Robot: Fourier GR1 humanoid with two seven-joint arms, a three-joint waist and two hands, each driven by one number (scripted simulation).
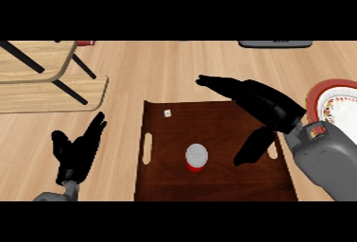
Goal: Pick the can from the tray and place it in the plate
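Observation:
A small red can (197, 159) with a silver top stands upright on the dark brown tray (174, 184), near its middle. My right hand (261, 101) hovers over the tray's right side, open, fingers stretched toward the far left and thumb hanging down to the right of the can, apart from it. The plate (340, 101), white with a red rim and a flowered pattern, lies at the right edge, partly hidden behind my right forearm. My left hand (78, 146) rests open at the lower left, fingers up, left of the tray.
A wooden two-tier shelf with black legs stands at the upper left. A dark grey object (275, 43) lies at the top edge. A small white tag (167, 112) sits on the tray's far end.

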